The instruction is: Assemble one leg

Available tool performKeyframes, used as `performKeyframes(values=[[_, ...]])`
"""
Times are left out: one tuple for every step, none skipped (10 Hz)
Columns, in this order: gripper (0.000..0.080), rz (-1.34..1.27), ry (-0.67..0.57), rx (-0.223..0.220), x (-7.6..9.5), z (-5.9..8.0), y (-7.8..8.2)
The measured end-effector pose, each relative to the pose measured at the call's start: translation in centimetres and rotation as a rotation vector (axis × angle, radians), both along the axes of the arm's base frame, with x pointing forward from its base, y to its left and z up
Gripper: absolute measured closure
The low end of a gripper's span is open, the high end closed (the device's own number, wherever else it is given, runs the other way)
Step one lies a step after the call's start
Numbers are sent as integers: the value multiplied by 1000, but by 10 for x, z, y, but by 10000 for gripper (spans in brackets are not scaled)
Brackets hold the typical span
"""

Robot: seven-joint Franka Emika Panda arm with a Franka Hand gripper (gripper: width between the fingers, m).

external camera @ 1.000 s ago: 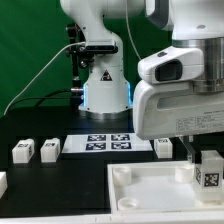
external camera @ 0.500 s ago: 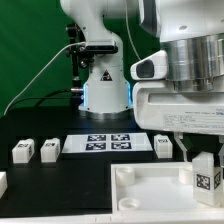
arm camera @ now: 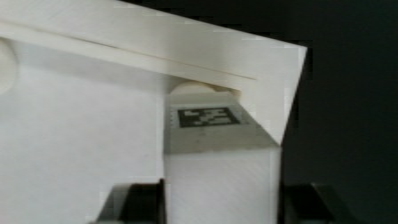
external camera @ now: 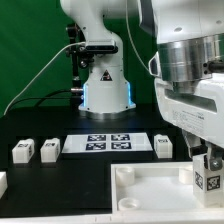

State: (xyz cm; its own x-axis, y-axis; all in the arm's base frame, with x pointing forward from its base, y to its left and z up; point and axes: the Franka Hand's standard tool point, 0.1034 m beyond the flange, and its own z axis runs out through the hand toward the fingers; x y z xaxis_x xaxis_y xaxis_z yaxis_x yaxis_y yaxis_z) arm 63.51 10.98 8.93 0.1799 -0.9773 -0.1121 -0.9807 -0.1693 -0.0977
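My gripper point(external camera: 208, 160) is shut on a leg point(external camera: 208, 176), a small white block with a black-and-white tag on its face. It holds the leg upright over the near right corner of the large white tray-like piece point(external camera: 150, 192). In the wrist view the leg point(arm camera: 222, 150) runs up from between the dark fingers point(arm camera: 139, 203) toward the tray's raised rim point(arm camera: 214, 60), tag end near the corner. Whether the leg touches the tray I cannot tell. Three more legs lie on the black table: two at the exterior view's left point(external camera: 23, 151) point(external camera: 49, 149) and one by the marker board point(external camera: 164, 146).
The marker board point(external camera: 108, 143) lies flat at the table's middle, behind the tray. The arm's base point(external camera: 105, 80) stands beyond it, with a green backdrop behind. Another white piece point(external camera: 3, 184) shows at the exterior view's left edge.
The wrist has turned and the gripper has carried the leg slightly down over the tray's near right corner. The loose legs have not moved; the tray has shifted slightly right.
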Motion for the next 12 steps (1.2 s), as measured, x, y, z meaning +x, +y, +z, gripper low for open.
performKeyframes(values=[[506, -266, 35, 53, 0, 0, 1], [506, -321, 43, 57, 0, 0, 3], [496, -253, 35, 55, 0, 0, 3], [496, -225, 31, 52, 0, -1, 4], [322, -76, 10, 37, -1, -3, 4], [322, 130, -17, 20, -1, -4, 3], [183, 302, -29, 1, -2, -4, 6], [160, 441, -31, -17, -2, -1, 10], [160, 533, -48, -25, -2, 0, 12], [151, 633, -59, -33, -2, -2, 10], [151, 746, -74, -41, -2, -2, 9], [151, 849, -83, -52, -3, -3, 10]])
